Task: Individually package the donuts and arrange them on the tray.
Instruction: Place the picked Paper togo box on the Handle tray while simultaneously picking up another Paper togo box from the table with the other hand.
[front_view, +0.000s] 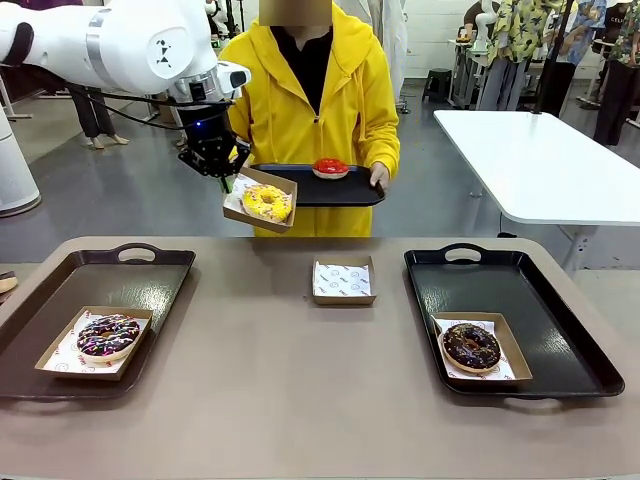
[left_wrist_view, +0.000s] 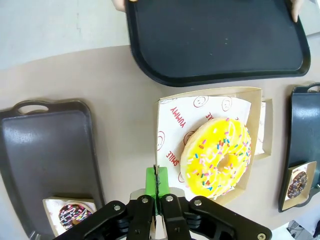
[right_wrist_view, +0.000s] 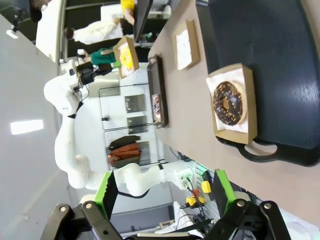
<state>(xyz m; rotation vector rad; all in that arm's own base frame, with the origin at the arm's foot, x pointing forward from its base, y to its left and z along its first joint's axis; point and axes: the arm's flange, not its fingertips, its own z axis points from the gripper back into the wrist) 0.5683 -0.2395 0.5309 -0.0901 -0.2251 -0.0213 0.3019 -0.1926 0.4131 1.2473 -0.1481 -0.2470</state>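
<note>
My left gripper (front_view: 224, 170) (left_wrist_view: 157, 186) is shut on the edge of a paper-lined box (front_view: 240, 190) (left_wrist_view: 170, 120), held in the air. A yellow-glazed donut (front_view: 266, 201) (left_wrist_view: 217, 157) lies in that box. Just behind it a person holds a black tray (front_view: 345, 188) (left_wrist_view: 215, 40) with a red-glazed donut (front_view: 330, 167) on it. A boxed sprinkled chocolate donut (front_view: 107, 335) (left_wrist_view: 71, 215) rests on the left tray (front_view: 60, 290). The dark chocolate donut (front_view: 471, 346) (right_wrist_view: 228, 103) lies boxed on the right tray (front_view: 560, 320). My right gripper (right_wrist_view: 165, 195) stands open off to the side of that tray.
An empty paper-lined box (front_view: 343, 281) (right_wrist_view: 185, 44) sits at the table's middle, toward the far edge. The front strip of the brown table (front_view: 290, 400) is bare. A white table (front_view: 540, 150) stands behind on the right.
</note>
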